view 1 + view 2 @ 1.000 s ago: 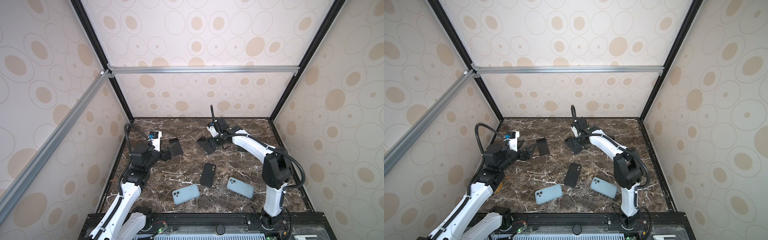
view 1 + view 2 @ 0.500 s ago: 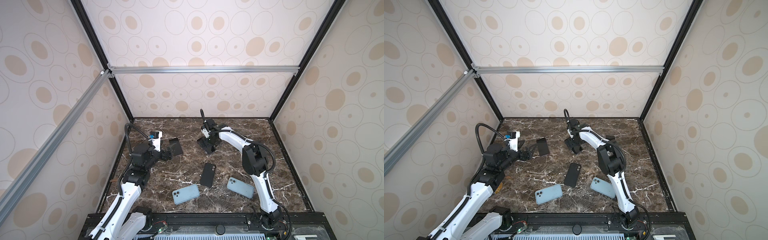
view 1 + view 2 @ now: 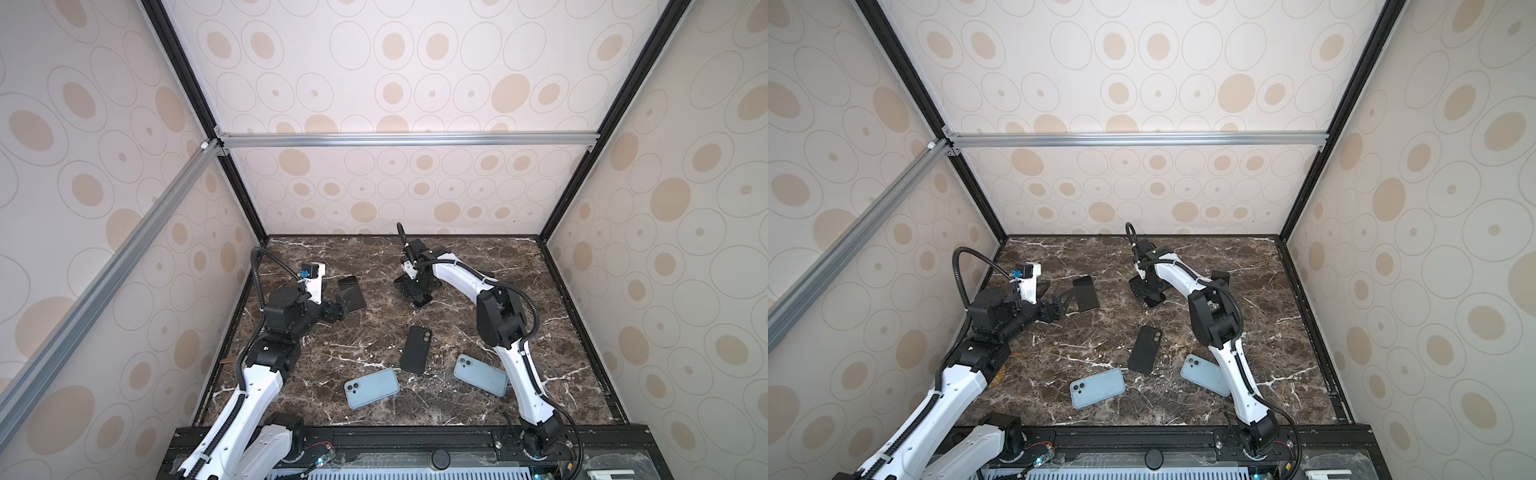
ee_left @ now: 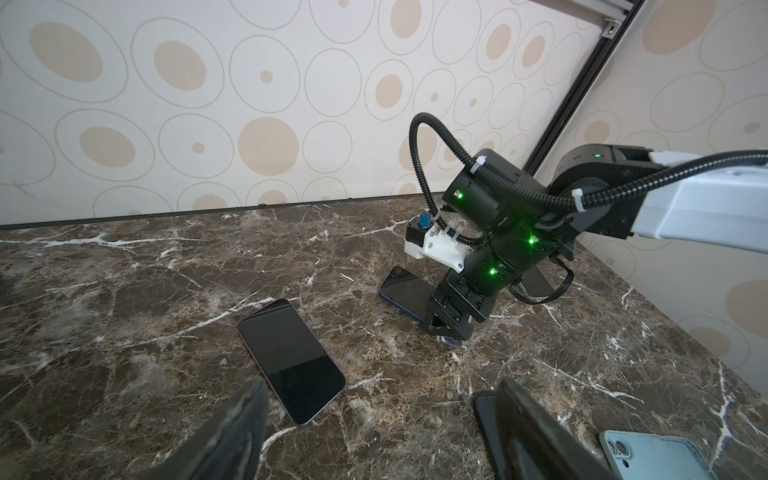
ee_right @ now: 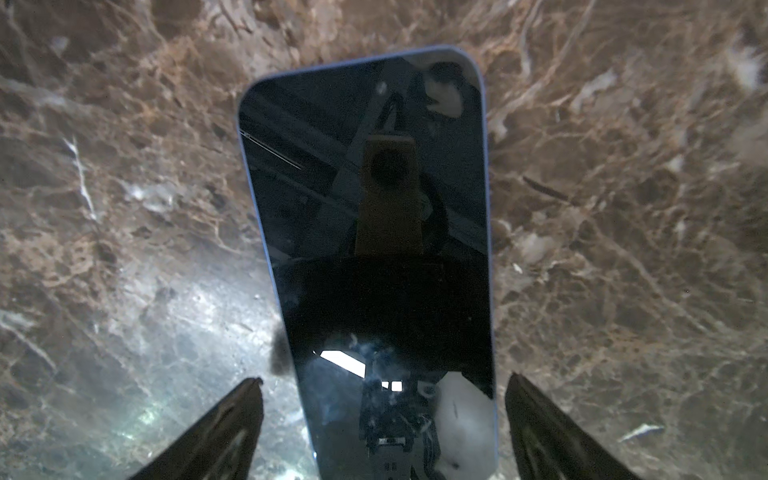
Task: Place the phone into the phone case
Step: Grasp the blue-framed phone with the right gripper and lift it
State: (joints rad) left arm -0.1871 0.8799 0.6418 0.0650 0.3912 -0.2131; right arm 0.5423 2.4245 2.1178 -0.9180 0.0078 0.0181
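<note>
A brown marble table (image 3: 519,266), polished and veined with white, shows in both top views. The white-shelled left arm (image 3: 257,382) reaches in from seven o'clock, and the right arm (image 3: 457,278) bends from five toward twelve. At the centre lies a matte black case (image 3: 414,349), a rounded rectangle with a camera cut-out. A pale blue case (image 3: 371,387) lies at seven o'clock and a second pale blue case (image 3: 480,374) at four. A blue-rimmed phone (image 5: 365,208) lies flat at twelve, glossy glass up. The right gripper (image 5: 382,380) stands over it, released, its dark fingers (image 5: 232,424) spread either side of the rim without touching. A pink-rimmed phone (image 4: 291,357) lies flat at ten, just ahead of the left gripper (image 4: 381,386), which is spread wide and empty.
</note>
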